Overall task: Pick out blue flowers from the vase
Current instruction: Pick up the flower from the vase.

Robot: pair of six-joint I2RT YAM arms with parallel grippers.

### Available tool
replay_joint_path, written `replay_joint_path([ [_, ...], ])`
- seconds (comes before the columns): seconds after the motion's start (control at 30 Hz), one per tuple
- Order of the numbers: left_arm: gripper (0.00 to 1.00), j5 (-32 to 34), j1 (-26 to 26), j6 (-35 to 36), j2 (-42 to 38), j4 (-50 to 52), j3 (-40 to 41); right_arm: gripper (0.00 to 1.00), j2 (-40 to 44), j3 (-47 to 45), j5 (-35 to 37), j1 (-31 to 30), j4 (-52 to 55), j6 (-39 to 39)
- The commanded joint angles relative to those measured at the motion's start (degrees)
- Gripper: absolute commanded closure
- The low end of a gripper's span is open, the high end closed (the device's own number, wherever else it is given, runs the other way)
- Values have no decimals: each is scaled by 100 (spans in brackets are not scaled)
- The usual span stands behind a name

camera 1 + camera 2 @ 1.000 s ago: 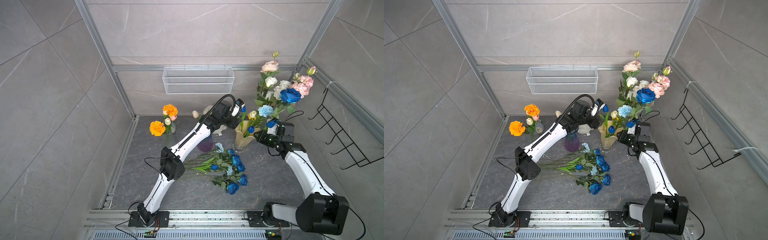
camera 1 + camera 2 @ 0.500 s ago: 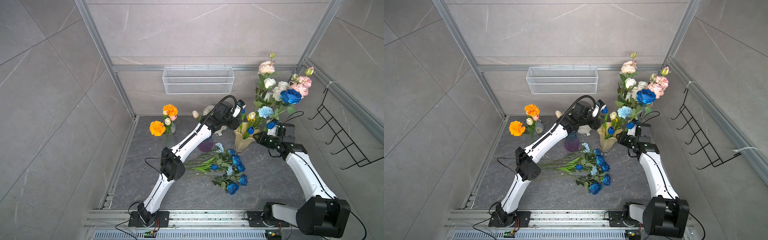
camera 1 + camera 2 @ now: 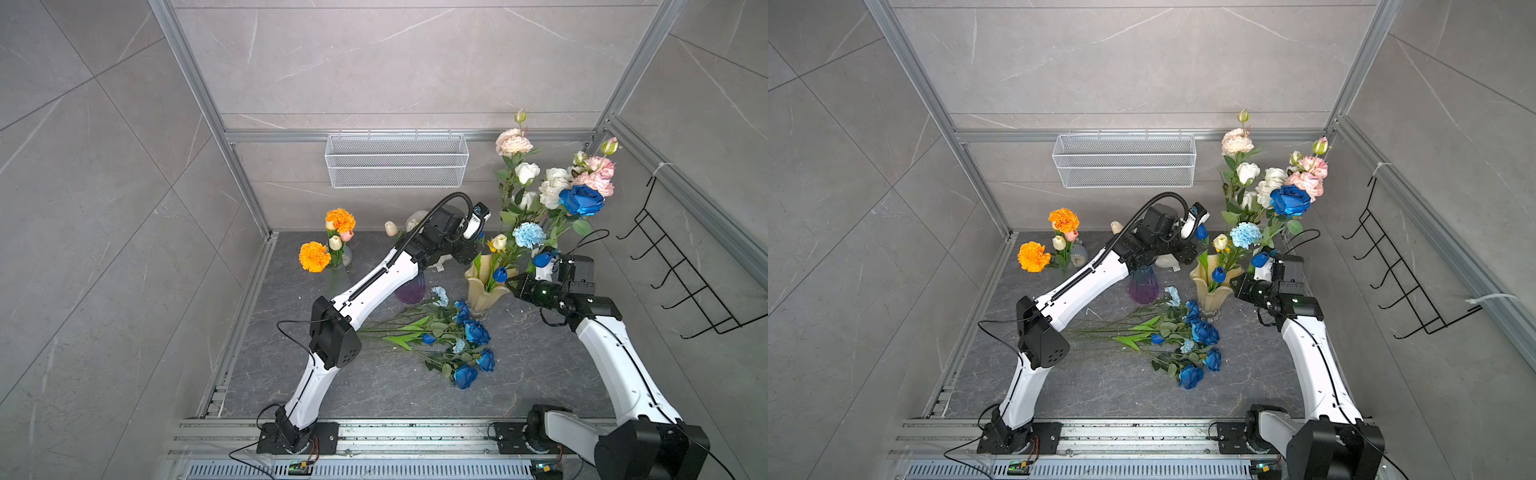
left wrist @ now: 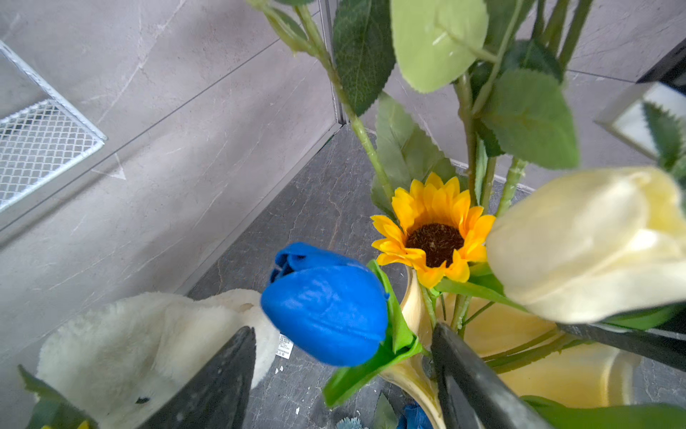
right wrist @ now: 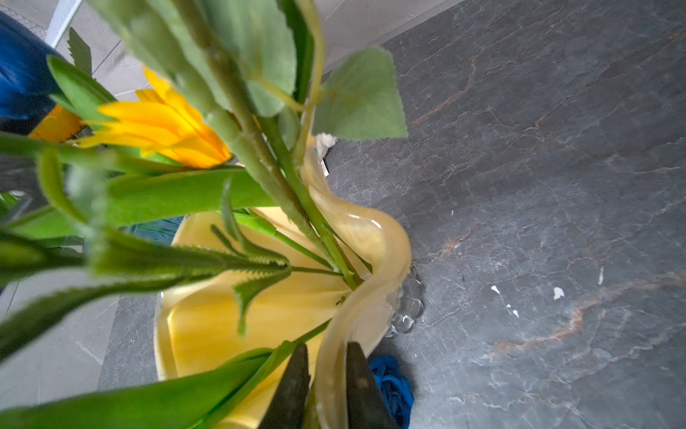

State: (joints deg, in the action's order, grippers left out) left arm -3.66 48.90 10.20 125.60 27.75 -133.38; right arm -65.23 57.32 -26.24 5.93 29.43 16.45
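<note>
Step in hand: I judge this as the reach for one more blue flower, with the grasp not yet made.
Picked pile [image 3: 461, 336]: several blue flowers lie on the grey floor in front of the vase, with their stems pointing toward the left arm, so a good part of the task looks done.
Vase [image 3: 484, 291]: yellow with a wavy rim. It stands upright and holds a mixed bunch.
Blue rose [image 3: 582, 199]: high in the bunch, beside the pink and white heads.
Pale blue carnation [image 3: 528, 235]: lower in the bunch, above the vase mouth.
Blue tulip [image 4: 326, 301]: this is my target. It leans out over the vase rim, next to the sunflower [image 4: 434, 237].
Left gripper [image 4: 341, 330]: the jaws are wide, with one finger on each side of the tulip just under its head. I cannot tell if they touch it.
Right gripper [image 5: 327, 347]: narrow and pinching the vase rim, to steady it I think.
Next move: I should lower the left jaws onto the stem below the head, close them, and then pull up along the stem so the neighbours do not come out with it.
</note>
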Motion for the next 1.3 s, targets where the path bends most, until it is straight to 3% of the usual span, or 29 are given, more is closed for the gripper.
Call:
replay_joint_path([
  [0.0, 24, -242, 31, -166, -318, -368, 14, 100, 151, -61, -473, -84, 257, 201],
  [0.87, 28, -37, 40, -861, 359, -448, -331, 100, 327, -262, -524, -83, -274, 298],
  [1.0, 40, -22, 40, -870, 386, -709, -221, 100, 403, -342, -547, -84, -306, 287],
  [1.13, 66, -136, 47, -927, 268, -1225, 104, 100, 458, -349, -480, -84, -228, 224],
  [1.27, 70, -454, 49, -923, 57, -1600, 410, 100, 465, -345, -469, -83, -240, 252],
])
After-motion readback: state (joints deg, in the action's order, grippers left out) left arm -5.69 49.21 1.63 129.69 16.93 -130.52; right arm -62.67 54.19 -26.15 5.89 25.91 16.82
